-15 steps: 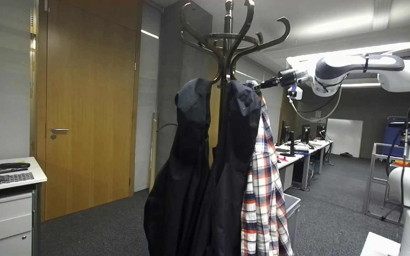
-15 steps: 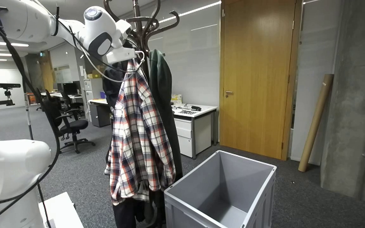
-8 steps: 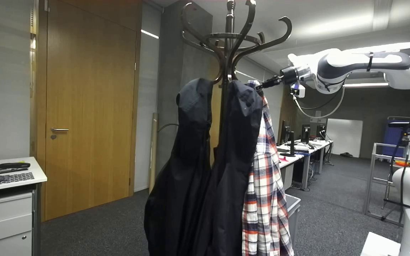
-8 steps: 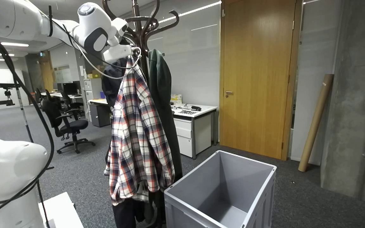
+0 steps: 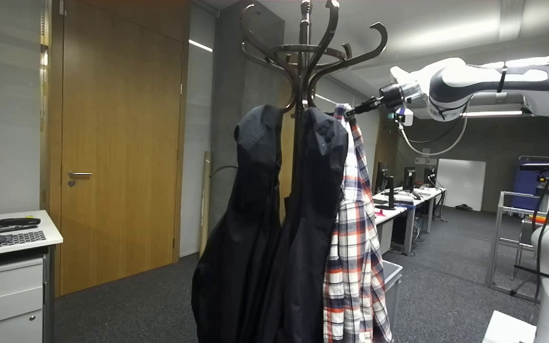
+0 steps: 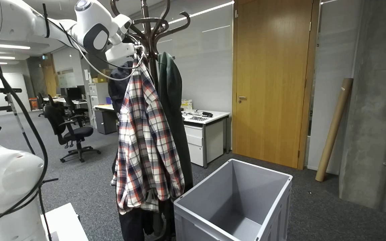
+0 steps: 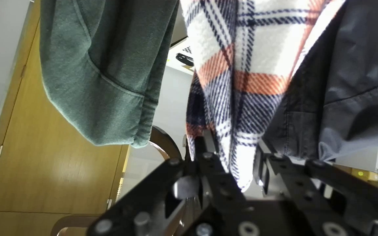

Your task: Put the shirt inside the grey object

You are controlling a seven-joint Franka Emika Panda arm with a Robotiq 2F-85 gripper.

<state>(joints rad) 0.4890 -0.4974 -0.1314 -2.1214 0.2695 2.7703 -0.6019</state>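
The plaid shirt [image 5: 350,228] hangs at the coat stand, long and limp, and also shows in an exterior view [image 6: 142,140]. My gripper [image 5: 349,114] is at the shirt's top, by the collar. In the wrist view, bunched shirt cloth [image 7: 258,78] runs between the two fingers of the gripper [image 7: 236,144], which stand apart by the thickness of the cloth. Whether the shirt's top is still on a hook is hidden. The grey bin [image 6: 260,182] [image 5: 391,272] stands on the floor beside the shirt's hem, its top open. Part of it shows behind the shirt.
The dark coat stand [image 5: 305,33] has curved hooks close to the gripper. Dark jackets [image 5: 246,200] hang beside the shirt, and a dark green jacket [image 6: 170,77] hangs between shirt and wall. A white drawer cabinet [image 6: 193,142] and a cardboard tube [image 6: 334,130] stand behind.
The arm has drawn back toward its base and risen a little. The shirt's top has moved with the gripper, slightly up and away from the coat stand. The bin has not moved.
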